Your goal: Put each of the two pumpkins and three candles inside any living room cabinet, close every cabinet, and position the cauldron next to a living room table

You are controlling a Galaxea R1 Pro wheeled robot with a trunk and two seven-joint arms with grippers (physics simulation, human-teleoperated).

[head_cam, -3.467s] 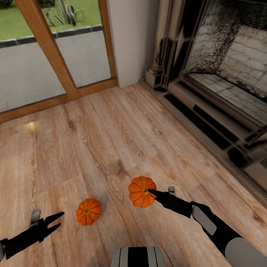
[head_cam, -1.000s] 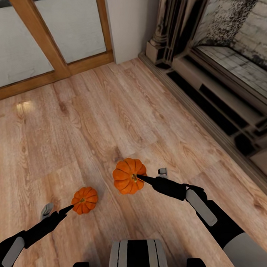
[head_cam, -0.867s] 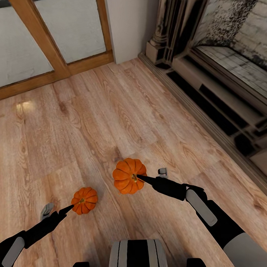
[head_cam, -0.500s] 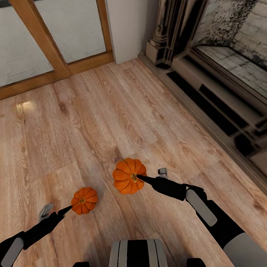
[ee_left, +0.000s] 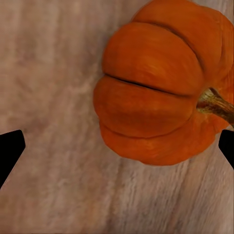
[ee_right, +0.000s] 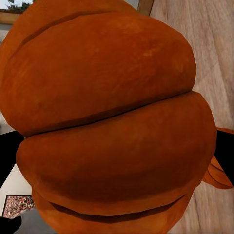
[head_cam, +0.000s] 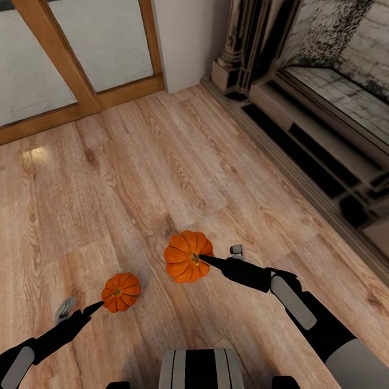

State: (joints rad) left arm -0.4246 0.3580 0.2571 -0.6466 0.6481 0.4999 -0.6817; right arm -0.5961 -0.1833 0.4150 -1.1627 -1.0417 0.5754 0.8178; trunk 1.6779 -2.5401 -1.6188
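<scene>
Light oak-grain plank floor (head_cam: 160, 162), glare patch at ten o'clock, one small orange pumpkin (head_cam: 120, 292) resting on the boards at seven o'clock, glazed door frame along the twelve o'clock edge, fireplace hearth bordering three o'clock

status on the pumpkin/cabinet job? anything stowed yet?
Nothing looks stowed. In hand: the right gripper is shut on the larger round orange ribbed pumpkin, which looks lifted off the light wood plank floor. The left gripper is open, reaching at the smaller orange pumpkin, which rests on the floor. Left: grip that one, stow both, then candles, cabinet doors and cauldron.
</scene>
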